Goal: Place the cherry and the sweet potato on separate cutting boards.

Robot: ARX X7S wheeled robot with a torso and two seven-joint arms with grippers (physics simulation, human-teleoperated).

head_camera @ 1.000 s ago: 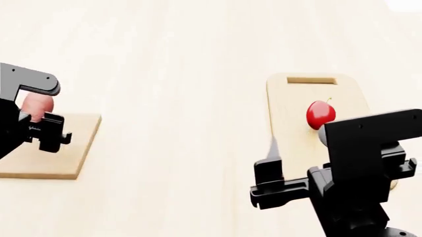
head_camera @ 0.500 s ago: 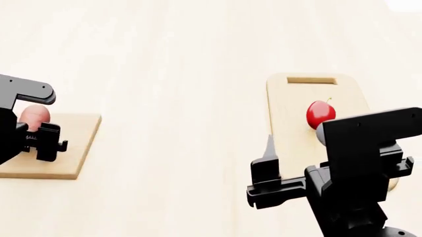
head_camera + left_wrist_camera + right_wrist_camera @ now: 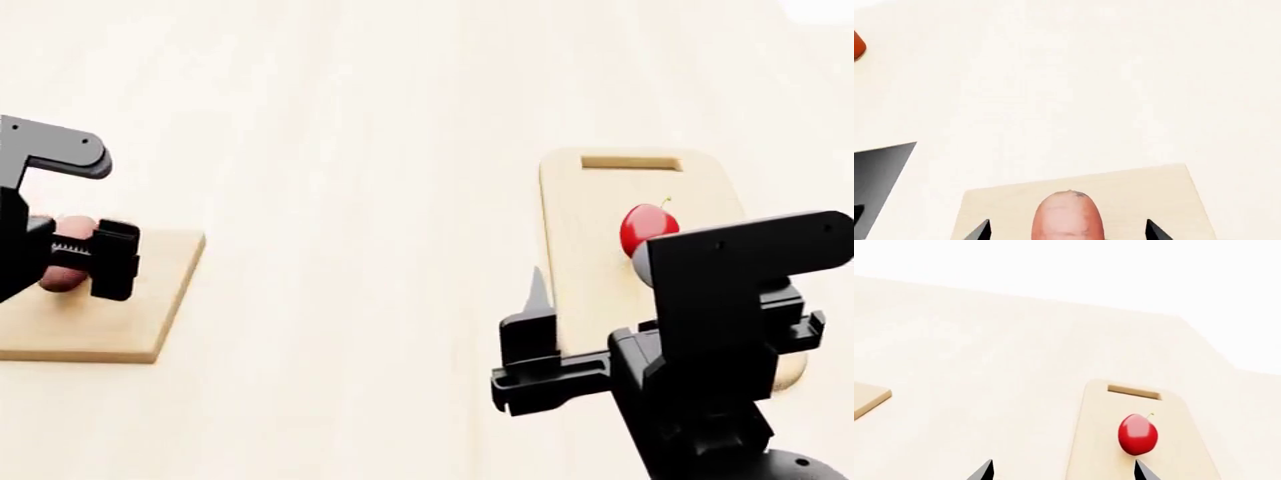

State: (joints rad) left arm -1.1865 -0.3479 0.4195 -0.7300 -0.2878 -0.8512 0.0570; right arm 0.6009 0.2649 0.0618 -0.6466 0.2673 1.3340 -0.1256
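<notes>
on the left square board (image 3: 127, 310) lies the smooth pinkish sweet potato (image 3: 1067, 218), left gripper (image 3: 1066, 231) spread around it; right gripper (image 3: 1062, 471) spread, empty, near the glossy cherry (image 3: 1137, 434).

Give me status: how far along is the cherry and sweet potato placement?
Done: the cherry sits on the long slotted cutting board, and the right gripper is open, clear of it. In hand: the sweet potato lies between the left gripper fingers over the square cutting board; the fingertips look spread beside it, so it seems just released. Left: pull the left arm away.
</notes>
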